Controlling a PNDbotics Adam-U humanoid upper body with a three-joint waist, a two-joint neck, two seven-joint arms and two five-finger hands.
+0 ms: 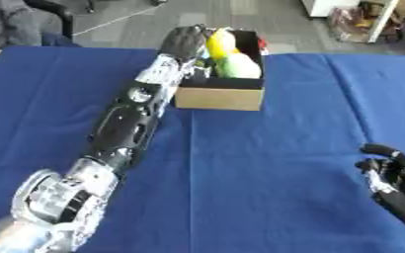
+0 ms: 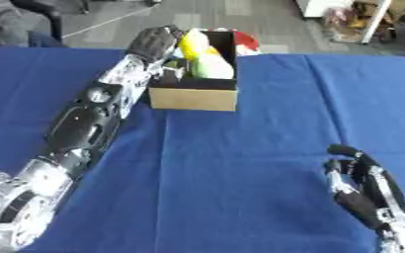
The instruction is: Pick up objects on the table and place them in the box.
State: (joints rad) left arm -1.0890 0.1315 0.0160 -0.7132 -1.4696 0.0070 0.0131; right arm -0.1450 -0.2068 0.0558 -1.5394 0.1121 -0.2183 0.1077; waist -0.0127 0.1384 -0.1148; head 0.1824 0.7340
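The left hand [image 1: 182,42] reaches over the left wall of the box [image 1: 220,97], at its far end, with the arm stretched long across the blue table [image 1: 266,163] from the near left corner. Only the dark back of this hand shows, so whether its fingers are apart, together or clamped on something cannot be told.

The box is a small cardboard one with a dark inside, standing toward the far middle of the table. In it lie a yellow object [image 1: 220,41] at the far end and a light green object [image 1: 240,65] nearer the front wall, the two touching each other. A bit of something red [image 2: 246,41] shows at the far right corner of the box; what it is cannot be made out.

The yellow object lies just beside the left hand, on its right, so close that they seem to touch; the green one sits a little nearer than the hand.

The right hand [image 2: 366,190] hovers well apart from the box, near the table's near right corner, its fingers relaxed and holding nothing.
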